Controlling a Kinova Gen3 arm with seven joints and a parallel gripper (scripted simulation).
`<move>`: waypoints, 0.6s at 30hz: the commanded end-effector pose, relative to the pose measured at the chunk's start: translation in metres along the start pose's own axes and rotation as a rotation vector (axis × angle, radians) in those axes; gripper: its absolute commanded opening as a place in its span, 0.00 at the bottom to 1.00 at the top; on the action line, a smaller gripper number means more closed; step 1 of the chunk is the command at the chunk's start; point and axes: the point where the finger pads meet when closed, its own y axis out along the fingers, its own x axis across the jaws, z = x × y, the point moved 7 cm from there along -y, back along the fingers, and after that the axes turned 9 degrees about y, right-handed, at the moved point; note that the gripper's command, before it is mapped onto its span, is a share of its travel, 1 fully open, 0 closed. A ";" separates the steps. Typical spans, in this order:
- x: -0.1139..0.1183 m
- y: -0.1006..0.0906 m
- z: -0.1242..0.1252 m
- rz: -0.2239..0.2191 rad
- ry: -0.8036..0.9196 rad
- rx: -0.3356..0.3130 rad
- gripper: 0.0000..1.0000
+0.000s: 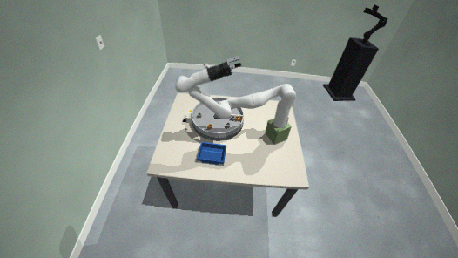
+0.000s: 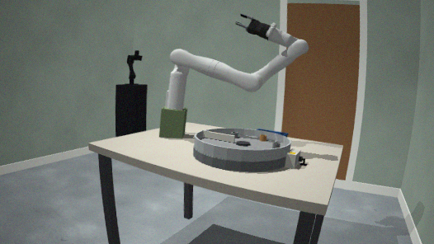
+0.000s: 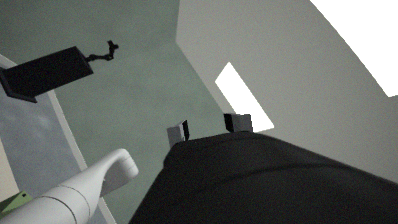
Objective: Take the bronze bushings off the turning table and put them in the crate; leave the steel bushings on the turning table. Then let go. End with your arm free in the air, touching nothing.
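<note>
High top and side exterior views share the table point(image 1: 261, 167) point(image 2: 214, 177); the close wrist view looks past the claw point(image 1: 235, 62) point(image 2: 241, 20) point(image 3: 206, 129).

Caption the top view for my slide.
The open gripper hangs high, bronze and steel bushings on the turning table, the blue crate bare inside.

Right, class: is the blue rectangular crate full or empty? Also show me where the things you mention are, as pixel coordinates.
Empty: in the top view, the blue rectangular crate point(image 1: 212, 152) shows only its bare blue floor, with no bushing inside.
</note>
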 end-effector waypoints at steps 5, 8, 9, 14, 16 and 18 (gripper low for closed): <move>-0.010 -0.015 -0.004 0.208 0.006 -0.124 1.00; -0.010 -0.015 -0.004 0.208 0.006 -0.124 1.00; -0.010 -0.015 -0.004 0.208 0.006 -0.124 1.00; -0.010 -0.015 -0.004 0.208 0.006 -0.124 1.00; -0.002 -0.001 -0.001 0.043 0.001 -0.026 1.00; -0.008 -0.005 -0.003 0.126 0.004 -0.075 1.00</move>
